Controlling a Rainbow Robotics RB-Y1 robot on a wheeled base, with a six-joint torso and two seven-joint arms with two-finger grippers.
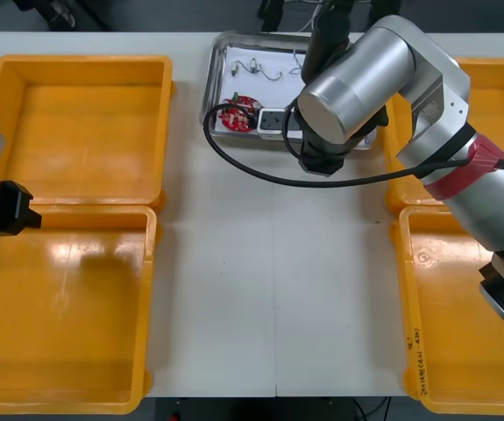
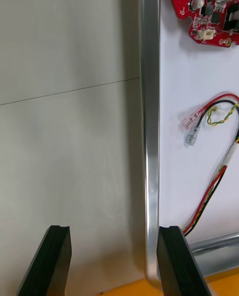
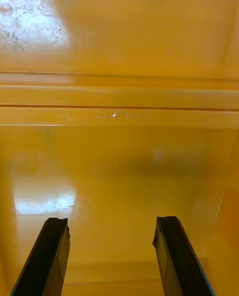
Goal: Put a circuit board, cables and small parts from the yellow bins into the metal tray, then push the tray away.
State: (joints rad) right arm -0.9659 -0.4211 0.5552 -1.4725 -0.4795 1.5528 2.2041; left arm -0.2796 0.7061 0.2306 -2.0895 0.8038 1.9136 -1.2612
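Observation:
The metal tray, white inside, stands at the table's far middle. In it lie a round red circuit board and a thin cable. A black cable loops from my right wrist camera back to my right arm. My right arm reaches over the tray's right part. In the right wrist view my right gripper is open low at the tray's near rim, one finger over the table, the other at the rim. A red and yellow cable and the circuit board lie beyond. My left gripper hangs open over the left bins.
Two yellow bins stand at the left and two at the right; their floors look bare. The left arm sits at the left edge above the wall between the left bins. A bin corner lies right by the tray's corner.

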